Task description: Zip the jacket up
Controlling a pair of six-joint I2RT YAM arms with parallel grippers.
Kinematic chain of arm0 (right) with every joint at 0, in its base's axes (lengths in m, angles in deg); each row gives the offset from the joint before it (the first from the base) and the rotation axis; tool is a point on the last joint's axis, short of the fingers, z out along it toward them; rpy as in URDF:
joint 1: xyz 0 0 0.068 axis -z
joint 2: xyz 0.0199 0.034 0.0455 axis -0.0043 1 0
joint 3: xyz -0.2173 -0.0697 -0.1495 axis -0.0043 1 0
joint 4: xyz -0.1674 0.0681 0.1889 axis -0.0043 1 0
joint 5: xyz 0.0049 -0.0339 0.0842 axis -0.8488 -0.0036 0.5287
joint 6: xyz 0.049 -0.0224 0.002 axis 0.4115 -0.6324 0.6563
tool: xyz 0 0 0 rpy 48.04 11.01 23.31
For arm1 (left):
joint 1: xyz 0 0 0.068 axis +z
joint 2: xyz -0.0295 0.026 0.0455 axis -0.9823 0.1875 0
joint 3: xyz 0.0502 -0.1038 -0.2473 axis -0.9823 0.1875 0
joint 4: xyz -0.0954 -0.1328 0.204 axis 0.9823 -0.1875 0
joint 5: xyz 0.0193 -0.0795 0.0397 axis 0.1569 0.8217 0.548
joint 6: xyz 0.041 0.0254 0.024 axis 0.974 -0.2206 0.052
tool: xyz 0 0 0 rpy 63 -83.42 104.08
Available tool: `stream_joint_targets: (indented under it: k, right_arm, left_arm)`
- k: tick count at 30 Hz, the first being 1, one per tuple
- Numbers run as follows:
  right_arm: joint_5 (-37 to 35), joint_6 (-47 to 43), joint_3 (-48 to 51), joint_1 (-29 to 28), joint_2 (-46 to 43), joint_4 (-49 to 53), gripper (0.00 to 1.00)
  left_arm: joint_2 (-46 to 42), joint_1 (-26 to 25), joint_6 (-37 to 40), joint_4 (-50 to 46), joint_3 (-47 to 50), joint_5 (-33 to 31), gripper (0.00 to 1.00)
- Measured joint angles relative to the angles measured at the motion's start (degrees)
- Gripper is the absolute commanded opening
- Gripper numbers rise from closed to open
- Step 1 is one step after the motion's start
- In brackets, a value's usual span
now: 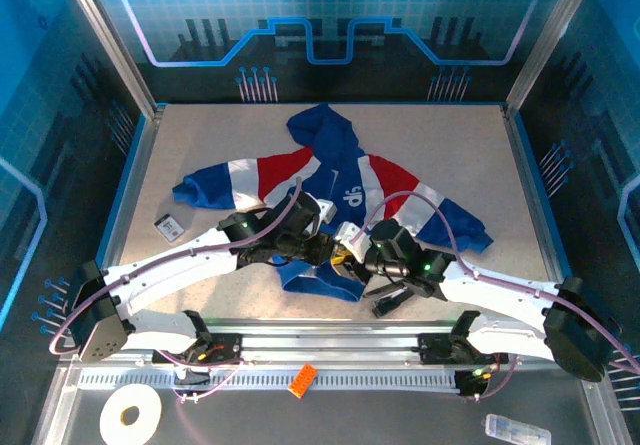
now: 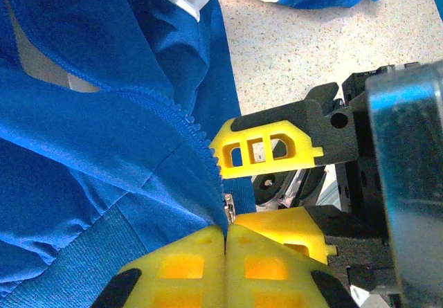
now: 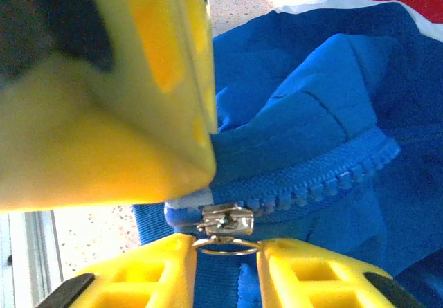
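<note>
Blue jacket [image 1: 340, 180] held at the zipper's lower end
It lies mid-tabletop [image 1: 200, 135], hood [image 1: 320, 130] toward the far edge. The left end effector [image 2: 225, 252] is clamped tight on its hem; the right end effector [image 3: 226, 273] pinches the zipper pull [image 3: 225, 221].

Seen from above, the left arm [image 1: 180, 260] runs low from its base at 7 o'clock up toward the middle, and the right arm [image 1: 500, 285] mirrors it from 5 o'clock. Both elbows lie nearly flat, and the wrists meet just below centre, almost touching. The left gripper [image 2: 225, 249] sits at 6 o'clock in its own wrist view, its yellow fingers [image 2: 187, 259] pressed together on the jacket [image 2: 104, 149] edge. The right gripper [image 3: 226, 249], at 6 o'clock in its own camera, has its fingers [image 3: 304, 270] drawn in to a narrow gap, each tip against the ring of the zip pull [image 3: 225, 221].
</note>
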Motion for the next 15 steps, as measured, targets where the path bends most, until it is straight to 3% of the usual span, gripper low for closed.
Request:
stream_joint_targets:
  k: [15]
  right_arm:
    - [-0.39, -1.29, 0.48, 0.00, -4.83, 2.62, 0.04]
  left_arm:
    - [-0.13, 0.00, 0.33, 0.00, 0.00, -0.85, 0.00]
